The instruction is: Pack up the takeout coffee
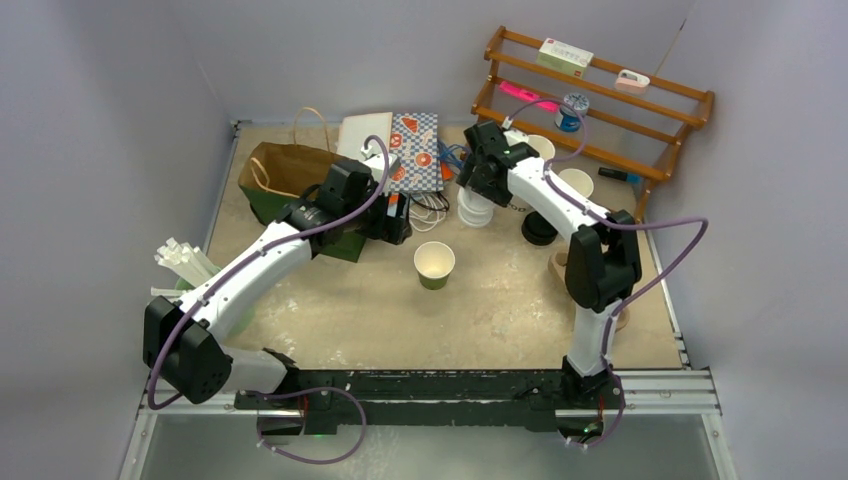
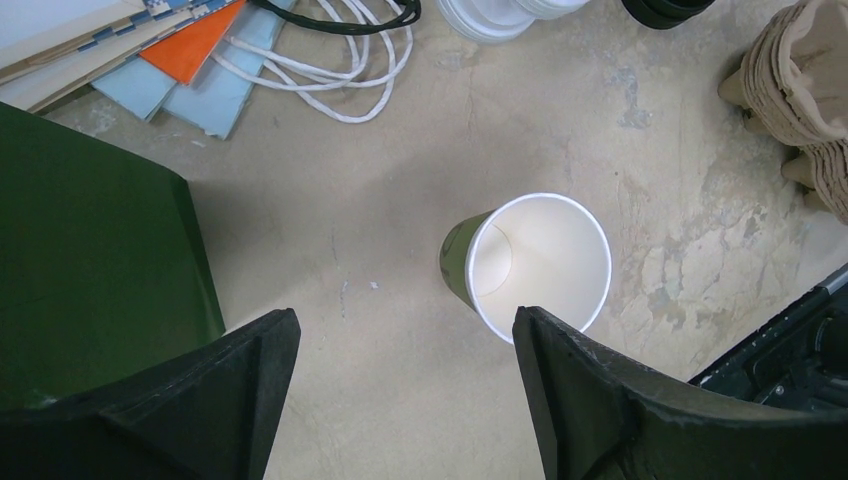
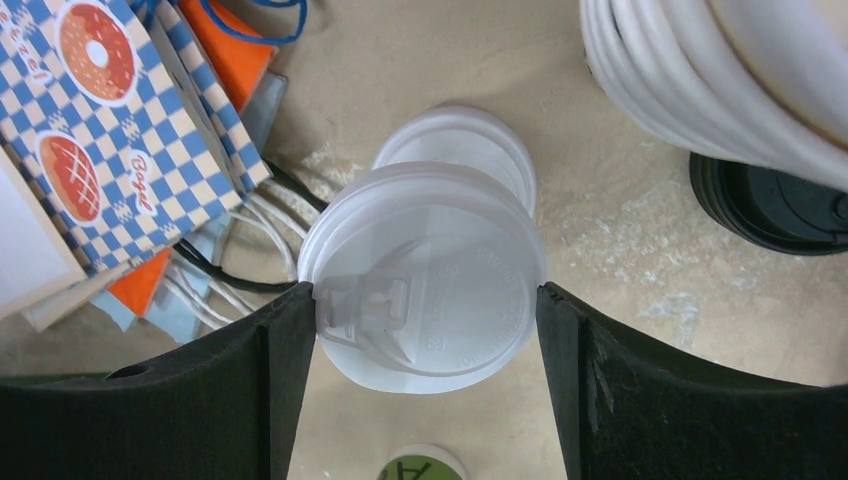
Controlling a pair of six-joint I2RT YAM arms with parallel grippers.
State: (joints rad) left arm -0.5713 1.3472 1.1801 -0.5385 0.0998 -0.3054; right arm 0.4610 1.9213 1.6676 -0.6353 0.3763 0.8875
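From the top camera we see the takeout coffee (image 1: pixel 434 265) standing upright on the bare middle of the table (image 1: pixel 330 310). Its dark green cup is open, with no lid on it. The left gripper (image 1: pixel 397 217) hangs just beside it, to the left and rear, and the brown paper bag (image 1: pixel 285 168) lies behind that arm. The right gripper (image 1: pixel 476 183) is directly over a stack of white lids (image 1: pixel 474 212), apart from the cup.

In the left wrist camera the 2 fingers stand wide apart and hold nothing. Table and the near edge of the cup show between them. Most of the cup is ahead and a little to the right of the gap, near the right finger.

In the right wrist camera the top lid (image 3: pixel 430 290) fills the space between the 2 fingers. Its rim meets both of them, but we cannot tell whether the claw already presses the lid or only brackets it, because the fingers hide the contact line.

We judge that the step in hand is to take 1 lid for the cup. To do it well, we should close gently on the rim so the thin plastic does not buckle. Then we should lift straight up and check that only 1 lid leaves the stack. The lid should then come down level and centred on the cup, and the left gripper could steady the cup body against tipping.
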